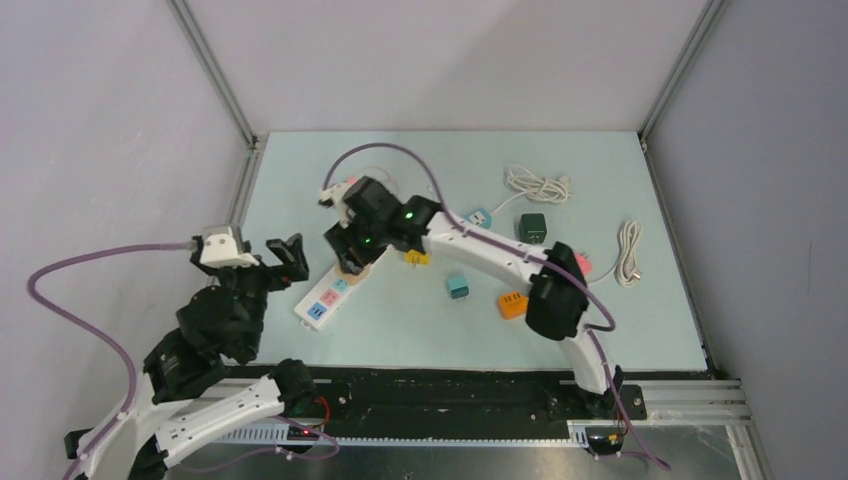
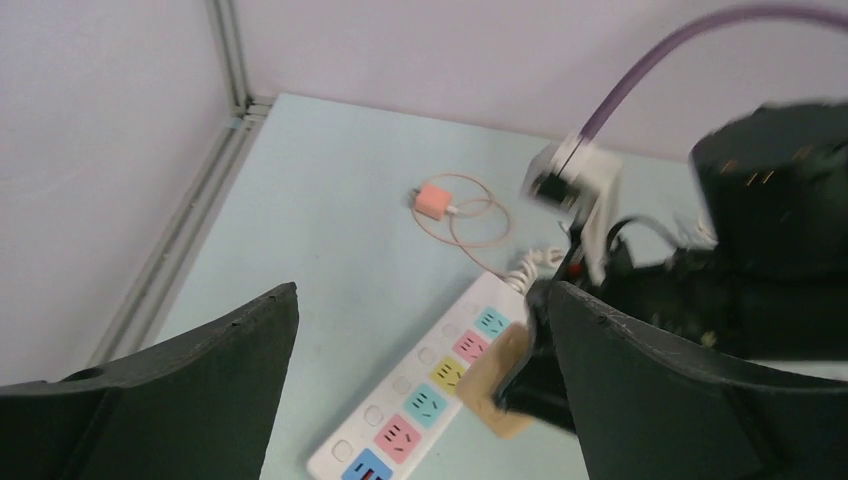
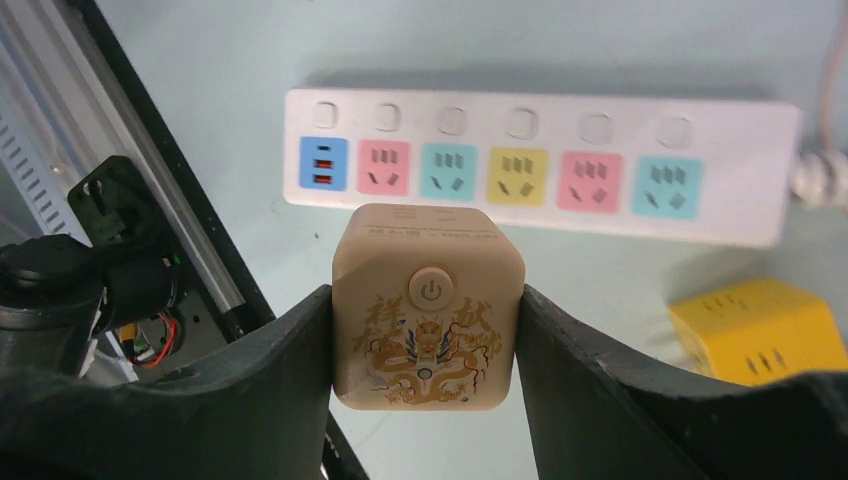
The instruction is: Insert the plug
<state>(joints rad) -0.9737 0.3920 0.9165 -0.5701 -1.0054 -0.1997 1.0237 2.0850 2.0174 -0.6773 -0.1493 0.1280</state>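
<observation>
- right gripper (image 3: 423, 302) clamped on tan cube plug (image 3: 427, 335)
- plug is over the middle sockets of the white power strip (image 3: 745, 195); can't tell if they touch
- left gripper (image 2: 422, 296) has fingers wide apart, empty, near the strip's blue-socket end

Lighting: bright, even, diffuse. Shadows: soft band along the power strip (image 3: 540, 165), right wrist view. Left wrist view: blurred, worst at right. Top view: sharp.

Plain light-grey wall panels (image 1: 450, 60) rise behind and beside a pale blue-green matte tabletop (image 1: 400, 340); silver aluminium frame posts (image 1: 214, 70) stand at its far corners, and a black metal rail (image 1: 450, 388) borders its near edge.
</observation>
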